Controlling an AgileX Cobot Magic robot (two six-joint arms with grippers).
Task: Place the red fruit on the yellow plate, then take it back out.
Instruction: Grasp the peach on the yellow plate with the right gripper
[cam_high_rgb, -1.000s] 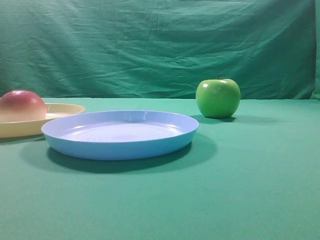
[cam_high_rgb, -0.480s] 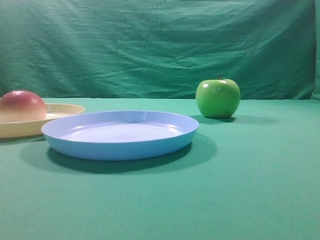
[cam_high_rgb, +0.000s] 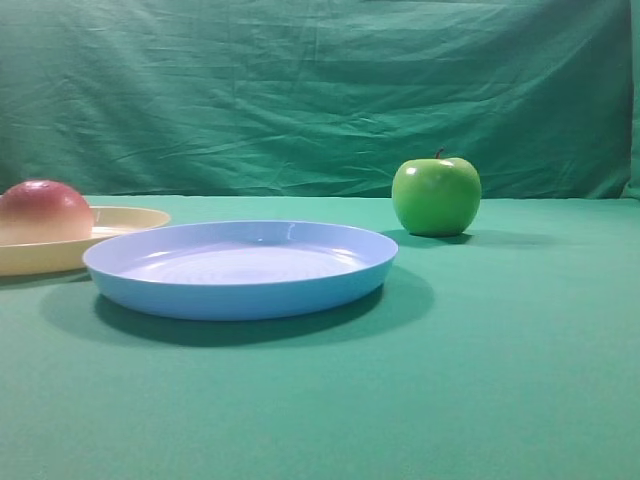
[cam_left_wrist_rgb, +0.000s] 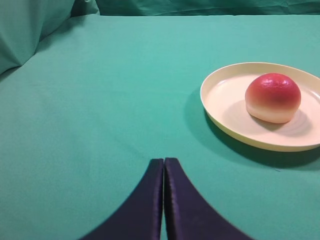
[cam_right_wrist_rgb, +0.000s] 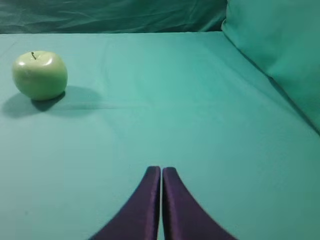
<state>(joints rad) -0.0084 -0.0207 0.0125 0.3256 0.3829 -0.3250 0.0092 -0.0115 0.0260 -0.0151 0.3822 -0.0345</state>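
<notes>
Fruit on yellow plate; both grippers empty.

The red fruit (cam_high_rgb: 44, 211) sits inside the yellow plate (cam_high_rgb: 130, 218) at the table's left edge, toward the plate's right in the left wrist view. The left gripper (cam_left_wrist_rgb: 163, 162) has its fingers pressed together, holding nothing, well short of the plate. The right gripper (cam_right_wrist_rgb: 161, 171) is likewise pressed together and empty. A blue plate (cam_high_rgb: 240, 270) lies beside the yellow plate; a green apple (cam_high_rgb: 436, 195) stands well apart, upright, on the green cloth (cam_high_rgb: 500, 350).
</notes>
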